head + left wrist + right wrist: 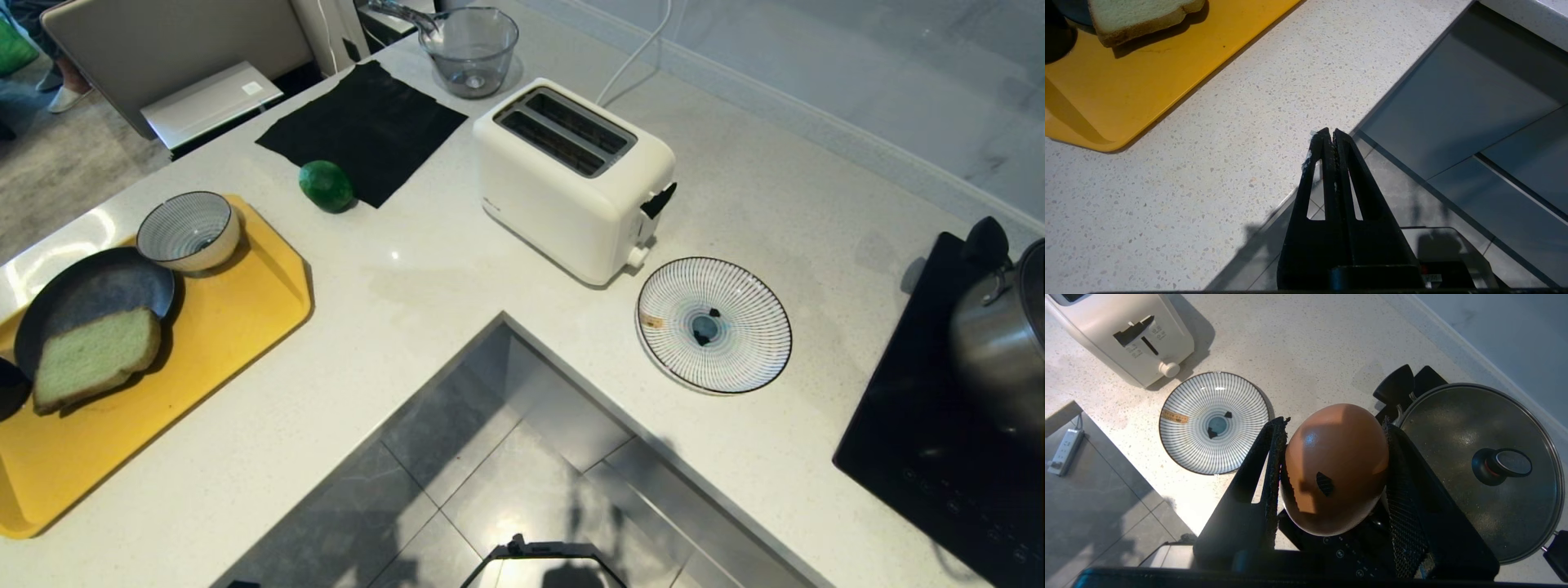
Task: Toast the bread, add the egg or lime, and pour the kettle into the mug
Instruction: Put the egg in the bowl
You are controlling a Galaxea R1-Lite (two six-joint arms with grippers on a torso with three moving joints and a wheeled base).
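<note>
My right gripper point(1333, 421) is shut on the egg point(1336, 469), brown with a dark spot, above the hob's edge and just right of the striped plate point(1214, 422). The white toaster point(571, 175) stands behind that plate point(713, 324), both slots empty. The bread point(94, 357) leans on a dark plate point(90, 290) on the yellow tray point(220, 327). The lime point(326, 185) lies beside the black cloth. My left gripper point(1329, 131) is shut and empty over the counter's inner edge. The kettle is out of view. I cannot tell whether a dark sliver at the tray's left edge is the mug.
A lidded steel pot point(1478, 469) sits on the black hob point(922, 425) at the right. A striped bowl point(188, 231) is on the tray. A glass jug point(472, 49) and a black cloth point(363, 131) lie at the back. The counter wraps around a floor gap.
</note>
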